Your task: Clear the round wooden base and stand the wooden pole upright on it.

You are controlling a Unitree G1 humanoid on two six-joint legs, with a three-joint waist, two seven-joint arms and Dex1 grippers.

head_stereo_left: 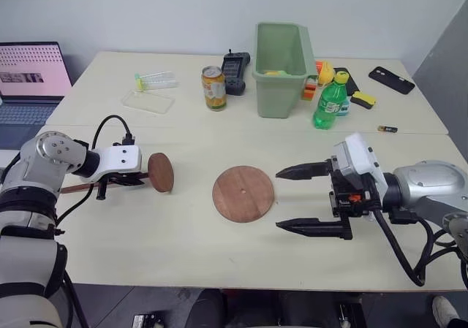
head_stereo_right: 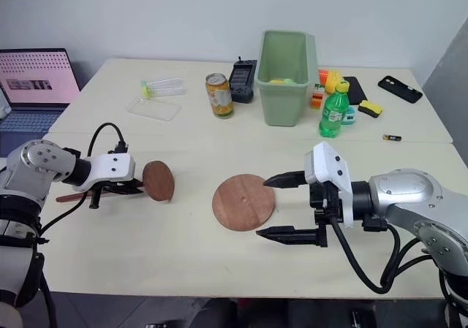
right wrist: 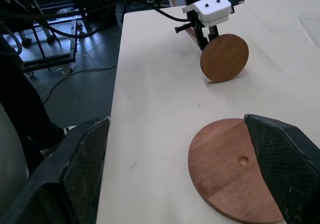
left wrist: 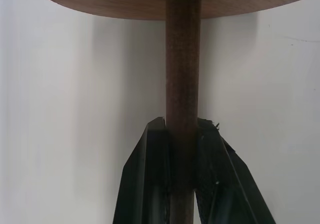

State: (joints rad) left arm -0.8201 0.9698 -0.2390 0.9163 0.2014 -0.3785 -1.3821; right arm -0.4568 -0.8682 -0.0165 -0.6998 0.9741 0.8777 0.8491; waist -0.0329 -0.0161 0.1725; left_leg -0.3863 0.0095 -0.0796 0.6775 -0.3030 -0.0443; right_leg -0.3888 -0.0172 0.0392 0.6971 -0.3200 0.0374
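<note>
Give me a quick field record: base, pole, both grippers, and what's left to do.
base: round wooden base flat on the table, nothing on it
pole: wooden pole lying low, its end disc on edge, left of the base
left gripper: shut on the pole's rod
right gripper: open, beside the base's right edge, holding nothing
remaining: stand the pole upright on the base

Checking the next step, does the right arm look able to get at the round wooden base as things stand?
Probably yes. The right end effector hangs open just beside the round wooden base, and the table between them looks bare. The left end effector stands off to the side.
</note>
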